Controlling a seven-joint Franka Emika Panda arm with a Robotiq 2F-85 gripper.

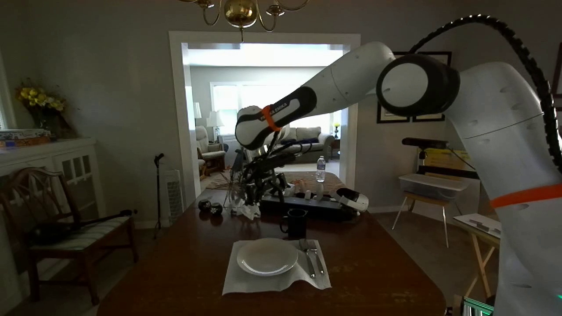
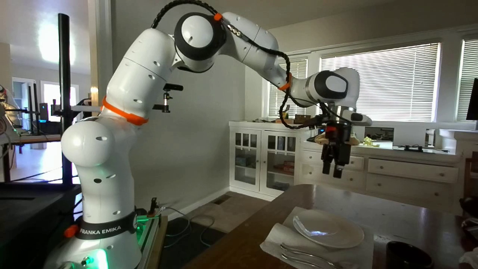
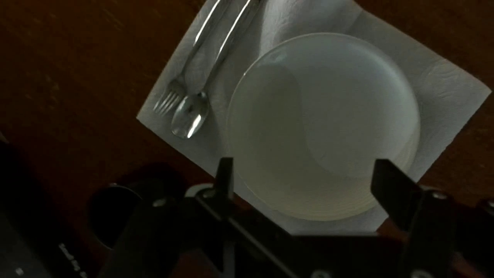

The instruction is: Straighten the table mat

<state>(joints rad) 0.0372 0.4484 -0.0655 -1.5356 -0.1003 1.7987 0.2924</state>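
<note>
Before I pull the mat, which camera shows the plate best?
The wrist view: it looks down on the plate, large and round on the mat, though the jaws hide a bit of rim. Both exterior views show the whole plate, but smaller and at a slant.

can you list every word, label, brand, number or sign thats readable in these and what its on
"FRANKA EMIKA": black band around the base of the robot arm, in an exterior view.
"...KA EMIKA": black trim farther along the arm, in an exterior view; an orange strap covers part of the first word.
Too small: water bottle label.
Too blurred: white marks on a black object, wrist view.
Nothing else reads as text.
</note>
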